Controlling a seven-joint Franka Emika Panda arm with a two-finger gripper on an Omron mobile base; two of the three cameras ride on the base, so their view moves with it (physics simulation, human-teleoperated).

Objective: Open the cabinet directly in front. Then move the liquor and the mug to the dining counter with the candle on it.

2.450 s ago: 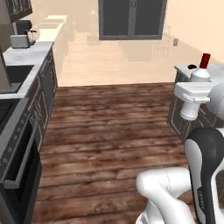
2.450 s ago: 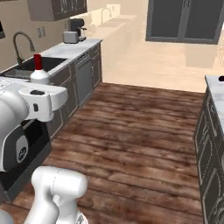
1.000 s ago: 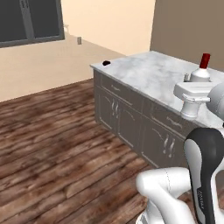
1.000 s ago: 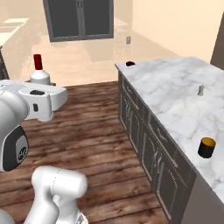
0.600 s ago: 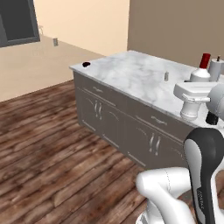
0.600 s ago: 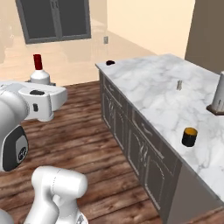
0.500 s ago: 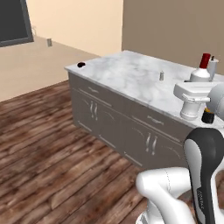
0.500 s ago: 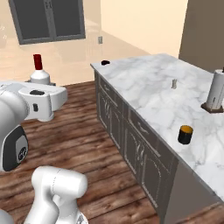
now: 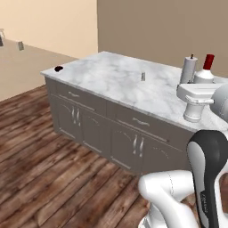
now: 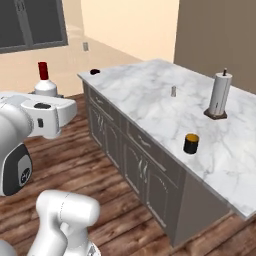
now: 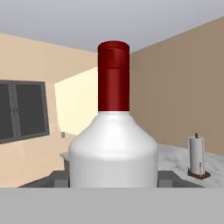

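Beside dining counter (image 10: pixel 150 107) edge, liquor (image 11: pixel 113 148) aloft

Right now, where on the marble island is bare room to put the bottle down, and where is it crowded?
The dining counter is mostly bare. Free patches: the long stretch between the small dark object at the far corner and the candle, and the front edge strip before the mug. The tightest part lies between mug, candle and paper-towel roll. The liquor sits in the jaws.

A long dining counter (image 9: pixel 116 82) with a white marble top runs across the room. On it stands a tiny grey candle (image 9: pixel 143 76), with a paper-towel roll (image 9: pixel 189 70) farther back. The red-capped liquor (image 9: pixel 205 72) sits upright atop the white arm's hand.
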